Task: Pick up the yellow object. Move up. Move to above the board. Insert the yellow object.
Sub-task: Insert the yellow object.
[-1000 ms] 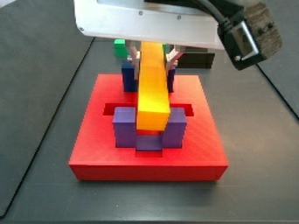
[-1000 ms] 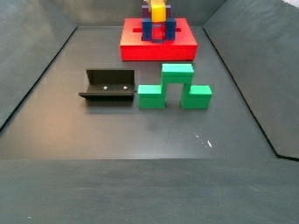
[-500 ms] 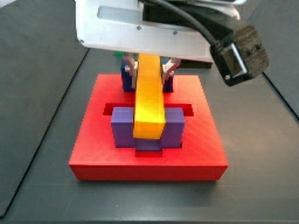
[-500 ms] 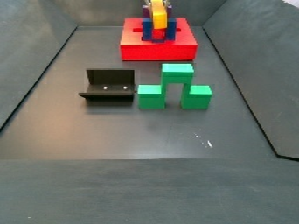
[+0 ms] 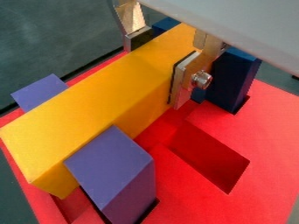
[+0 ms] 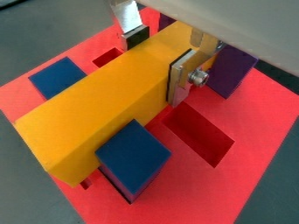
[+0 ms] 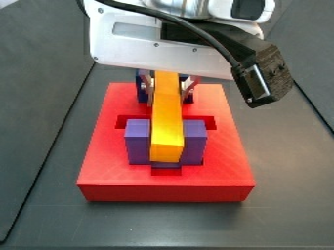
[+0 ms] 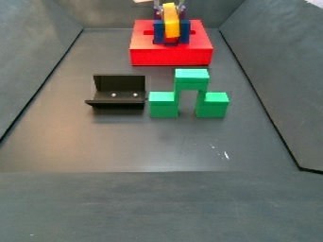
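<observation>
My gripper [image 7: 167,80] is shut on the yellow object [image 7: 167,115], a long bar, over the red board [image 7: 163,178]. In both wrist views the silver fingers with dark pads clamp the bar's two sides [image 5: 100,114] [image 6: 105,114]. The bar lies lengthwise in the gap between the two purple posts [image 7: 136,143] at the near end and the blue posts [image 7: 140,86] at the far end. Its near end is below the purple posts' tops. I cannot tell whether its underside touches the board. A side view shows the gripper [image 8: 168,11] at the far end of the floor.
A green stepped block [image 8: 190,95] stands mid-floor, with the dark fixture [image 8: 116,95] beside it. The board [image 8: 171,52] sits at the far end between dark sloping walls. Open square recesses in the board [image 5: 211,153] lie beside the posts.
My gripper has moved down with the yellow bar. The bar now sits lower between the posts than it did a second ago.
</observation>
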